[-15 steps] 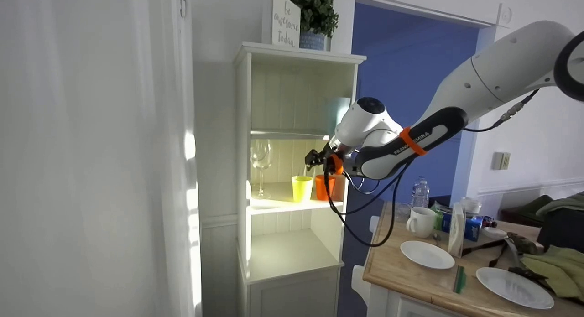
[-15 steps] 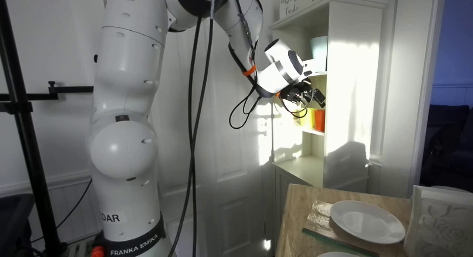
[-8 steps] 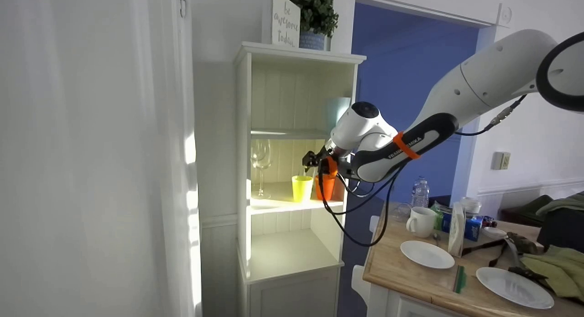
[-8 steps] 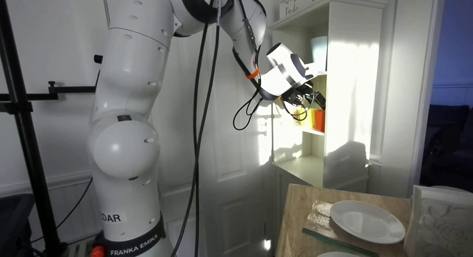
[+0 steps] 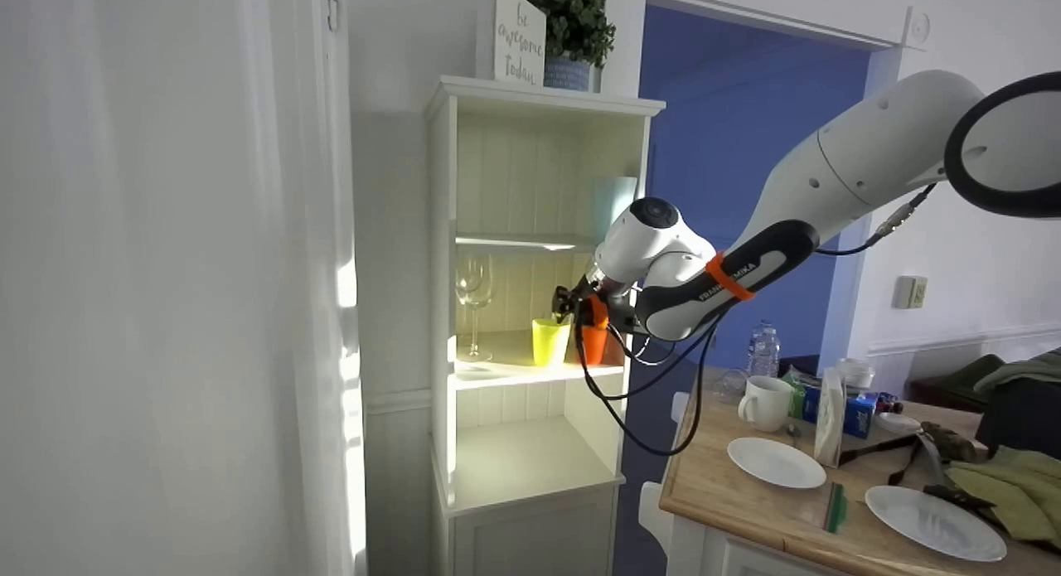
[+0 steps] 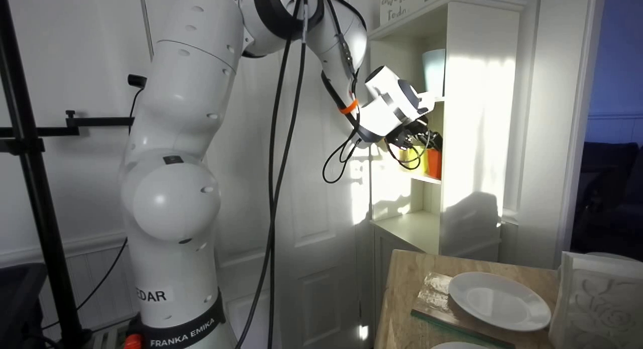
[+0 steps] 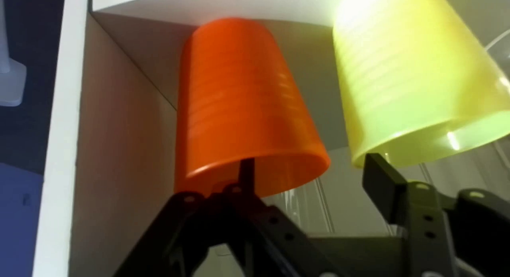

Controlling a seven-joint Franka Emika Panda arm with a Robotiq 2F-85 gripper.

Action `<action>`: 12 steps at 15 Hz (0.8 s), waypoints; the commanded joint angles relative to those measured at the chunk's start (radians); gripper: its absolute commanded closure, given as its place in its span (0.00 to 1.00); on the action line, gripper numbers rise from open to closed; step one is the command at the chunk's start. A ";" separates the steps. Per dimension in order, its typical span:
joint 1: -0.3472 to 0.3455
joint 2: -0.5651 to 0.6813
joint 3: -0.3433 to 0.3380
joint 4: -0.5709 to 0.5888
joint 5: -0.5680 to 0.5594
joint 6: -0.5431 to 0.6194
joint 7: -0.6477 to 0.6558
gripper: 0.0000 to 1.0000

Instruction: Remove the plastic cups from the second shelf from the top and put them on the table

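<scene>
The orange cup [image 5: 593, 346] and the yellow cup [image 5: 550, 342] stand side by side, mouths up, on the second shelf from the top [image 5: 539, 379]. The wrist view is upside down: the orange cup [image 7: 235, 97] is left, the yellow cup [image 7: 410, 77] right, mouths downward. My gripper [image 7: 310, 161] is open and tilted at the cups' mouths. One finger seems to reach just inside the orange cup's mouth. The other overlaps the yellow cup's rim; I cannot tell whether it touches. The gripper also shows in an exterior view [image 6: 435, 140]. The table [image 5: 713, 476] is right of the cabinet.
A clear stemmed glass [image 5: 475, 298] stands left on the cups' shelf. A teal-blue object [image 5: 613, 201] is on the shelf above. The cabinet side wall [image 7: 119, 149] is close beside the orange cup. The table bears plates [image 5: 777, 462], a mug [image 5: 767, 404] and bottles [image 5: 764, 352].
My arm has moved down toward the cups, and the gripper is lower over their rims. The gripper hides more of the orange cup. Both cups still stand on the shelf.
</scene>
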 commanded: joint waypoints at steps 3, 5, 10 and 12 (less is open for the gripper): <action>0.041 0.041 -0.050 0.049 -0.046 0.011 0.067 0.51; 0.047 0.045 -0.053 0.050 -0.040 0.009 0.063 0.43; 0.044 0.049 -0.041 0.038 -0.015 -0.005 0.040 0.33; 0.044 0.050 -0.038 0.035 -0.011 -0.008 0.035 0.34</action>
